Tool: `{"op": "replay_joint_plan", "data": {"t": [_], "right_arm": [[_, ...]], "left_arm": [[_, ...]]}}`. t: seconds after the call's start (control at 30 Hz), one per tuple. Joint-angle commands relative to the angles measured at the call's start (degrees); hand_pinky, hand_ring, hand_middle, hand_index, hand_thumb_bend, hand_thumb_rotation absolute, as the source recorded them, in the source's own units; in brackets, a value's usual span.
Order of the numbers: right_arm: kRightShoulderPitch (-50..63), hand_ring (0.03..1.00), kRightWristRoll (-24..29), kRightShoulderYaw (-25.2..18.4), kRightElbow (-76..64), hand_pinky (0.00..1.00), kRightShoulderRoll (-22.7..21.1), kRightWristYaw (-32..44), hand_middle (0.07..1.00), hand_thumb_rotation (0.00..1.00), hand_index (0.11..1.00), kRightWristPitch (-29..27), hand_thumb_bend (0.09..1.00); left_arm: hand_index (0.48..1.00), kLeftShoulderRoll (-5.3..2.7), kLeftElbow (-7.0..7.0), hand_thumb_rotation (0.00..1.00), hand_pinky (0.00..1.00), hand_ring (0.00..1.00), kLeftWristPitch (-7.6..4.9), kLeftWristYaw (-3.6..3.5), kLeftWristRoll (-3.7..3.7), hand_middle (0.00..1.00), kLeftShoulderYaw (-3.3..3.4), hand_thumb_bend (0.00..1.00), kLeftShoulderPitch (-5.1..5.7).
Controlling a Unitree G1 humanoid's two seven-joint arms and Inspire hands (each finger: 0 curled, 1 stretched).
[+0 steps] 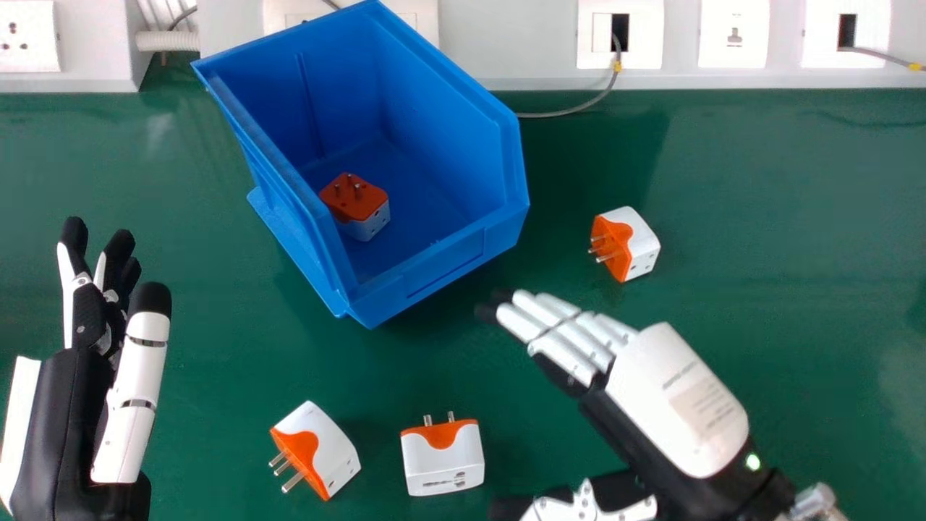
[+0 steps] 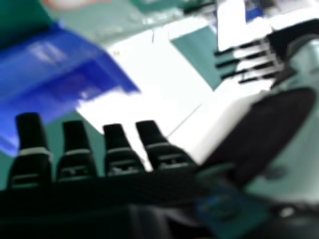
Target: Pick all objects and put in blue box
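1. The step now seems to be fetching the next of 3 loose travel adapters; 1 boxed adapter (image 1: 364, 217) lies inside the blue box (image 1: 447, 266), near the tabletop's (image 1: 767, 246) far edge.
2. For the right adapter (image 1: 642, 242), right of the box, the right hand (image 1: 676, 401), fingers straight and apart from any adapter, should rise, come over it, then lower with the thumb opposite the fingers.
3. Grip the smooth white sides; closing on the pins could make it twist. Lift above the box rim before crossing, and release low.
4. The left adapter (image 1: 329, 452) and middle adapter (image 1: 443, 459) lie nearer the robot; the left hand (image 1: 134, 391), extended and holding nothing, could suit the left 1.
5. The right fingertips are blurred, the left forearm is cut off, and pale glare in the right hand view is hard to read.
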Motion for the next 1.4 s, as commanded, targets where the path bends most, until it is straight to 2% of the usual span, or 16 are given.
{"op": "replay_joint_plan", "data": {"t": [0.0, 0.17, 0.23, 0.37, 0.47, 0.53, 0.57, 0.67, 0.77, 0.9, 1.1, 1.17, 1.3, 1.37], "right_arm": [[-0.9, 0.859, -0.6, 0.5, 0.8, 0.74, 0.9, -1.4, 0.901, 0.73, 0.879, -0.9, 0.514], [-1.6, 0.851, -2.2, 1.4, 1.9, 0.73, 2.4, -0.7, 0.89, 0.72, 0.864, 0.2, 0.516], [-2.5, 0.849, -3.4, 2.6, 3.3, 0.73, 3.4, -1.1, 0.888, 0.72, 0.861, 0.5, 0.516], [-3.2, 0.841, -4.5, 3.7, 4.4, 0.73, 4.3, -1.6, 0.881, 0.71, 0.853, 1.1, 0.516], [-4.8, 0.833, -5.7, 5.4, 6.9, 0.72, 5.8, -1.9, 0.875, 0.7, 0.846, 1.6, 0.515], [-5.3, 0.83, -5.9, 5.9, 7.6, 0.71, 6.0, -2.3, 0.873, 0.69, 0.844, 1.7, 0.514], [-5.3, 0.826, -5.9, 6.0, 7.7, 0.71, 6.0, -2.4, 0.871, 0.69, 0.843, 1.8, 0.514], [-7.7, 0.815, -7.5, 7.8, 10.9, 0.7, 7.4, -2.7, 0.863, 0.69, 0.837, 3.2, 0.509], [-8.4, 0.806, -7.8, 8.5, 11.7, 0.69, 7.5, -3.2, 0.857, 0.69, 0.833, 3.6, 0.494], [-11.1, 0.802, -9.2, 10.4, 16.0, 0.69, 8.7, -3.9, 0.853, 0.67, 0.831, 5.4, 0.49], [-13.5, 0.805, -9.6, 12.3, 19.8, 0.69, 9.6, -3.8, 0.854, 0.63, 0.831, 7.3, 0.495], [-13.8, 0.809, -9.4, 12.7, 20.2, 0.69, 9.6, -4.0, 0.857, 0.62, 0.833, 7.4, 0.497], [-16.3, 0.818, -10.9, 14.4, 21.9, 0.7, 10.0, -2.7, 0.867, 0.61, 0.842, 10.3, 0.495], [-17.4, 0.821, -11.1, 15.0, 21.8, 0.71, 9.9, -1.8, 0.871, 0.61, 0.846, 11.2, 0.493]], "left_arm": [[0.977, 0.51, -0.75, 0.81, 1.0, 1.0, -0.67, -0.04, -0.45, 0.99, 0.33, 0.39, -0.15], [0.978, 0.81, -0.62, 0.81, 1.0, 1.0, -0.8, -0.14, -0.26, 0.99, 0.51, 0.38, -0.35], [0.978, 0.99, -0.57, 0.81, 1.0, 1.0, -0.75, -0.3, -0.53, 0.99, 0.62, 0.38, -0.49], [0.978, 0.72, -1.13, 0.81, 1.0, 1.0, 0.43, 0.5, -0.18, 0.99, 0.72, 0.39, -0.47], [0.977, 1.28, -0.36, 0.8, 1.0, 1.0, -0.72, -0.47, -0.94, 0.99, 1.06, 0.4, -0.92], [0.978, 1.35, -0.22, 0.8, 1.0, 1.0, -0.89, -0.66, -1.13, 0.99, 1.14, 0.39, -1.0], [0.978, 1.38, -0.21, 0.8, 1.0, 1.0, -0.9, -0.67, -1.16, 0.99, 1.14, 0.39, -1.0], [0.978, 1.14, -0.27, 0.8, 1.0, 1.0, -1.15, -0.15, -0.62, 0.99, 1.15, 0.37, -0.91], [0.976, 1.17, -0.22, 0.79, 1.0, 1.0, -1.22, -0.06, -0.61, 0.99, 1.12, 0.34, -0.92], [0.976, 1.42, 0.12, 0.8, 1.0, 1.0, -1.59, -0.46, -1.08, 1.0, 1.13, 0.33, -0.96], [0.978, 1.51, 0.03, 0.8, 1.0, 1.0, -1.56, -0.35, -0.75, 1.0, 1.24, 0.35, -0.82], [0.979, 1.52, 0.05, 0.8, 1.0, 1.0, -1.58, -0.35, -0.75, 1.0, 1.23, 0.37, -0.83], [0.981, 1.41, -0.02, 0.81, 1.0, 1.0, -1.4, -0.41, -1.24, 1.0, 1.12, 0.38, -0.87], [0.981, 1.5, -0.14, 0.81, 1.0, 1.0, -1.36, -0.43, -1.06, 1.0, 1.08, 0.38, -0.82]]}}
